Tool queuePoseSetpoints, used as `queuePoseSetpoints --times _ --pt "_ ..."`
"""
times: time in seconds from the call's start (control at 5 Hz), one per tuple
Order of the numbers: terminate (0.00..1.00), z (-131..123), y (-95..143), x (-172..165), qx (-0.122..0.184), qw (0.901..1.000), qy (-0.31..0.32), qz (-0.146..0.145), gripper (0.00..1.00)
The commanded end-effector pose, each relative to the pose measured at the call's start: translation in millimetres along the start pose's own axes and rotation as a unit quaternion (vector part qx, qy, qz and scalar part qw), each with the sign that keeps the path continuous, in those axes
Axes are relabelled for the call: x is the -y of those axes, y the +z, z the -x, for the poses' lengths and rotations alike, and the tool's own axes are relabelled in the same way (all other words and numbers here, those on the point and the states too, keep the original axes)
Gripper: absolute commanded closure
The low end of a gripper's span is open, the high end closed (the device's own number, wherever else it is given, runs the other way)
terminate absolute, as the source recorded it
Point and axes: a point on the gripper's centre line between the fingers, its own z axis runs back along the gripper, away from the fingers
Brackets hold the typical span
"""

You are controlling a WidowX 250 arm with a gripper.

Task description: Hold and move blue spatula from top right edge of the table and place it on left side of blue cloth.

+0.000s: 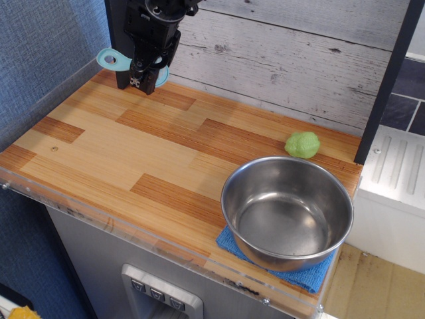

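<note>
My black gripper [143, 81] is shut on the blue spatula [114, 61] and holds it in the air above the far left corner of the table [119, 153]. The light-blue handle with its oval hole sticks out to the left of the fingers; the round head is mostly hidden behind them. The blue cloth [307, 275] lies at the front right edge, mostly covered by a steel bowl [287, 211] that stands on it.
A green lumpy ball [303, 144] lies at the far right near the wall. A dark vertical post [388, 73] stands at the right edge. A grey plank wall runs along the back and a blue textured wall along the left.
</note>
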Motion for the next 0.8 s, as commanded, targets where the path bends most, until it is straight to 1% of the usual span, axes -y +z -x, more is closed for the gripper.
queuePoseSetpoints --times 0.0,0.2,0.4,0.6 --pt "0.00 30 52 -25 -0.005 0.9980 -0.030 0.056 1.00" --pt "0.00 52 55 -40 -0.017 0.9972 -0.051 0.051 1.00" --pt "0.00 67 53 -49 -0.020 0.9963 -0.069 0.048 1.00" --pt "0.00 72 48 -60 -0.013 0.9964 -0.076 0.036 1.00"
